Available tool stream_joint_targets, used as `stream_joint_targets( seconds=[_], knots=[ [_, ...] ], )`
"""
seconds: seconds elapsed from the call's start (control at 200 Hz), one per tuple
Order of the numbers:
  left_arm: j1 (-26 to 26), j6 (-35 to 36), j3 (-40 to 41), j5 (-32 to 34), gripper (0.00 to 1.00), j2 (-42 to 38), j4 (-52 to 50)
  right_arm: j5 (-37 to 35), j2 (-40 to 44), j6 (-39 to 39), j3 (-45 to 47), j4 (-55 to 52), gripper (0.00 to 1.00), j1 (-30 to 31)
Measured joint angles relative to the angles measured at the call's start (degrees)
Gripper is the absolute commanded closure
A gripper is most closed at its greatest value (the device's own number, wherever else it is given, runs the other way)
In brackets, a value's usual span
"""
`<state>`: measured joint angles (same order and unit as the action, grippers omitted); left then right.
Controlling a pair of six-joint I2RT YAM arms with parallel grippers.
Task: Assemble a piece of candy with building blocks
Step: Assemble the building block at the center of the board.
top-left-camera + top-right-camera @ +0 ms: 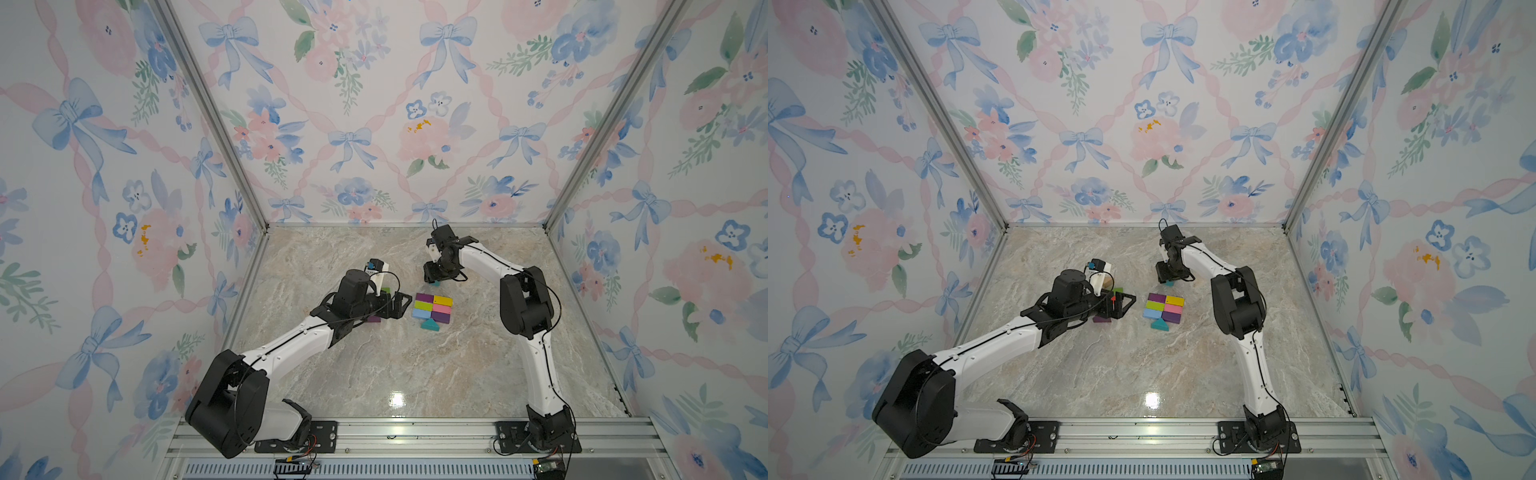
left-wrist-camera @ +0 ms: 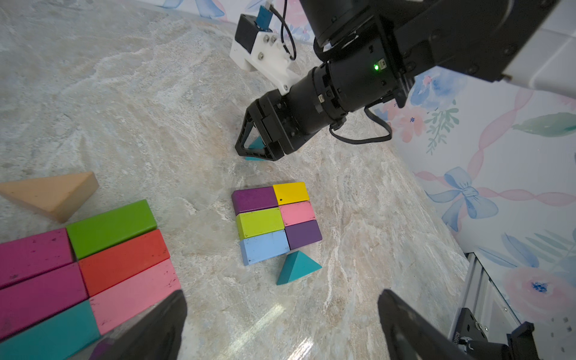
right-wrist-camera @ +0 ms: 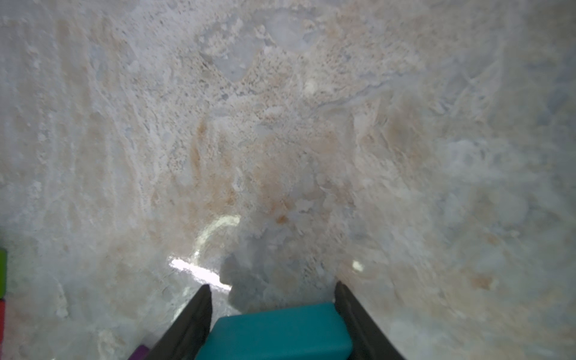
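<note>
A flat cluster of six building blocks [image 1: 432, 307] lies mid-table in both top views: purple, yellow, lime, pink, light blue and dark purple bricks [image 2: 276, 218] in two columns. A teal triangular prism [image 2: 296, 268] touches its near end. Beyond the cluster my right gripper [image 1: 434, 281] points down at the table, shut on a second teal block [image 3: 277, 330] that fills the gap between both fingers. I cannot tell whether this block rests on the surface. My left gripper [image 2: 280, 327] hovers left of the cluster, open and holding nothing.
Spare blocks lie under my left wrist: magenta, green, red, pink and teal bricks [image 2: 78, 265] packed together, with a tan triangular prism [image 2: 53, 194] beside them. A purple block [image 1: 375, 319] peeks out below the left gripper. Patterned walls enclose the marble table [image 1: 395, 374].
</note>
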<state>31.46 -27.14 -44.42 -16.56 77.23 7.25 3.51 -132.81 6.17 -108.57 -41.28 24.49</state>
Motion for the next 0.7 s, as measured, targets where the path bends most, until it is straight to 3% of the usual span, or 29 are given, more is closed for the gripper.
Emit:
stream_joint_targets(
  seconds=[0.225,0.39,0.7],
  knots=[
    [0.0,0.6,0.2,0.0,0.02,0.0,0.0,-1.7,2.4,2.0,4.4,1.5,0.55,1.6],
    [0.0,0.9,1.1,0.0,0.02,-0.3,0.0,-2.0,3.4,3.6,6.3,3.4,0.41,1.6],
    [0.0,0.8,1.6,0.0,0.02,-1.6,0.0,-1.7,5.1,5.2,9.5,5.6,0.32,1.8]
  ],
)
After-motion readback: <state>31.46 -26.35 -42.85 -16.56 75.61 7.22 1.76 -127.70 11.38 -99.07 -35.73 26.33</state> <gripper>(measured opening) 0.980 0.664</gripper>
